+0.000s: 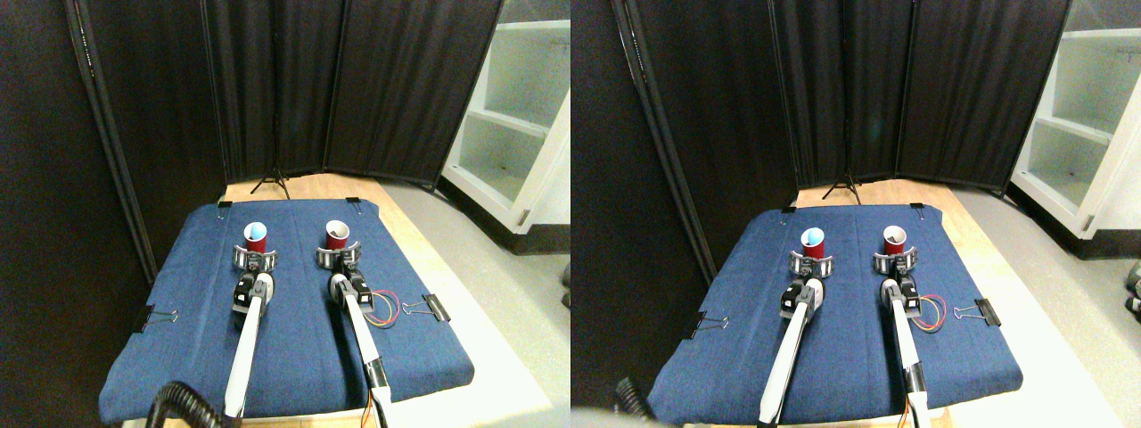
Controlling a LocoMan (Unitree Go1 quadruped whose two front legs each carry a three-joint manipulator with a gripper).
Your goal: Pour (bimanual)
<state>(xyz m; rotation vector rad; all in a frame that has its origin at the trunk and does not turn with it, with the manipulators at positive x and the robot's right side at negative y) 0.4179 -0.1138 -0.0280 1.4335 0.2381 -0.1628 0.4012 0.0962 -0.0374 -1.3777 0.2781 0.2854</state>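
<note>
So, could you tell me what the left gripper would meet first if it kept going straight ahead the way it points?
The left gripper points away from the robot, straight at the red cup with blue inside, which stands right at its tip. That cup comes first; whether they already touch is unclear from this view.

Two red cups (256, 237) (336, 234), the left one blue inside, stand on a plain dark-blue cloth (294, 348) before black curtains (392, 80).
</note>
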